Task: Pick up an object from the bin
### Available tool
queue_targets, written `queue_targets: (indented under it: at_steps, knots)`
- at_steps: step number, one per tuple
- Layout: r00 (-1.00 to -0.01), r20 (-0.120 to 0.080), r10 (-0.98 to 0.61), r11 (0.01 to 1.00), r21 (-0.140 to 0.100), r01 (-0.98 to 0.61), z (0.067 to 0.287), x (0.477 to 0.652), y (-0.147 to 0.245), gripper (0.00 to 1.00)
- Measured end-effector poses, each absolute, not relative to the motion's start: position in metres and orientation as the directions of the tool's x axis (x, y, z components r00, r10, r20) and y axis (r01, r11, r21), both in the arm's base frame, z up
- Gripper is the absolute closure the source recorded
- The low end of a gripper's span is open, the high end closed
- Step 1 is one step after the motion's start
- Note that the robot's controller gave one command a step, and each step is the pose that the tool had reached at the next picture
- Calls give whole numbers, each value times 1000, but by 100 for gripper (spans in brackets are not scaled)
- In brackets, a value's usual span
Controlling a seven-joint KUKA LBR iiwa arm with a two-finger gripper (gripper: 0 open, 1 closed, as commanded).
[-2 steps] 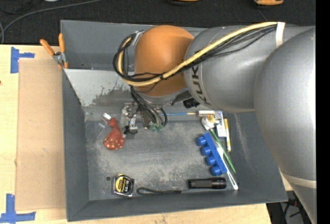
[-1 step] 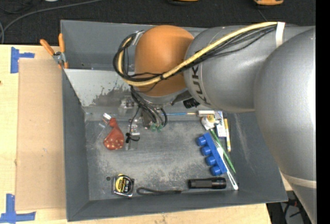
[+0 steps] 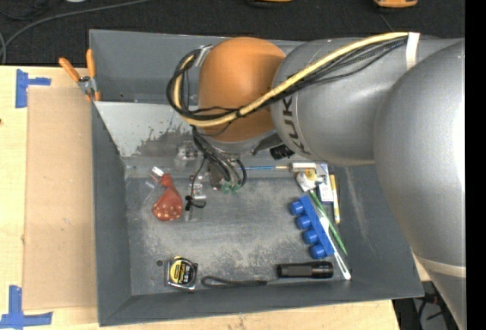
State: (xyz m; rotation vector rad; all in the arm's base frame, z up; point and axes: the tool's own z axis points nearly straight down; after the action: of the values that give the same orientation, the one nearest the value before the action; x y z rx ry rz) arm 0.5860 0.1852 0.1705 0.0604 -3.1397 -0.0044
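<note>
My gripper [image 3: 199, 190] hangs below the orange wrist cover, low over the bin's left middle. Just to its left lies a red, dotted, strawberry-like thing [image 3: 168, 206], close to the gripper's tip; whether they touch I cannot tell. A small silvery clip [image 3: 158, 172] lies just above the red thing. Nothing shows held in the gripper.
At the bin's right lie a row of blue knobs [image 3: 307, 227], thin white and green sticks [image 3: 332, 234] and a small white and yellow thing [image 3: 307, 174]. Along the front lie a yellow tape measure [image 3: 181, 271] and a black pen-like tool [image 3: 304, 270] with a cord. The arm covers the bin's back right.
</note>
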Motion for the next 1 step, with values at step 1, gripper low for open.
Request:
queue_targets:
  at_steps: [1]
  knots:
    - [-967,-7,-255,967,3,-255,127,590,179,0]
